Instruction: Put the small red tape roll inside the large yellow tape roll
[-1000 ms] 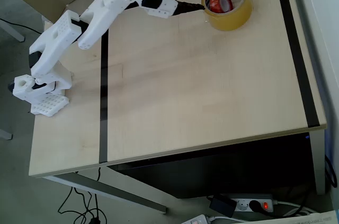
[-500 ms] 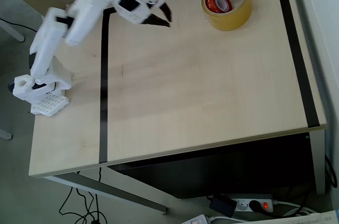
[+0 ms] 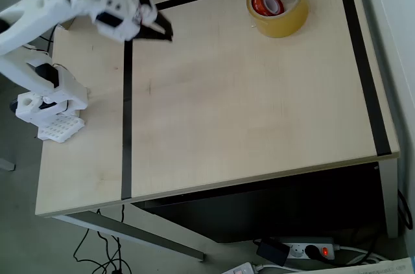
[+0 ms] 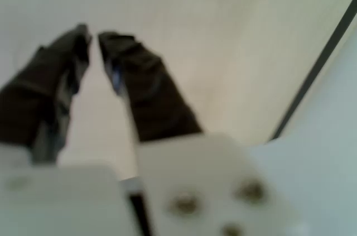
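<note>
The large yellow tape roll [image 3: 286, 24] lies flat near the table's far right corner in the overhead view. The small red tape roll [image 3: 260, 4] sits inside its hole, leaning against the left inner wall. My gripper [image 3: 166, 33] hovers far to the left of both rolls, above the far left part of the table, with its dark fingers pointing right. In the wrist view the gripper [image 4: 93, 34] is shut, its blurred fingertips almost meeting over bare light wood with nothing between them.
Black tape lines [image 3: 126, 125] run across the wooden table [image 3: 246, 125], one down the left, one down the right and one along the far edge. The white arm base [image 3: 50, 111] stands at the left edge. A black line [image 4: 312, 74] crosses the wrist view.
The gripper has drawn back from the yellow roll, leaving the red roll inside it, and swung left across the table. Its fingers have closed.
</note>
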Tool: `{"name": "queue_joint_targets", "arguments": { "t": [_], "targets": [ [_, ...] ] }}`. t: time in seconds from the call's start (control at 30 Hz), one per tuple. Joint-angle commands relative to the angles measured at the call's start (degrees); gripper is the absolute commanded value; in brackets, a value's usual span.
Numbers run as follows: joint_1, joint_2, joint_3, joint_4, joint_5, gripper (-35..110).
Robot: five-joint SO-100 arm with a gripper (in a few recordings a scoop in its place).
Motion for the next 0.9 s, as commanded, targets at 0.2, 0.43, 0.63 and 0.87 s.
{"name": "queue_joint_targets", "arguments": {
  "t": [0.2, 0.43, 0.63, 0.87],
  "targets": [
    [6.8, 17.7, 23.1, -11.8, 6.0, 0],
    [8.7, 35.0, 39.6, -14.2, 5.6, 0],
    [6.8, 56.9, 53.1, -10.0, 5.4, 0],
    [5.6, 88.2, 65.8, 3.5, 5.1, 0]
  ]
}}
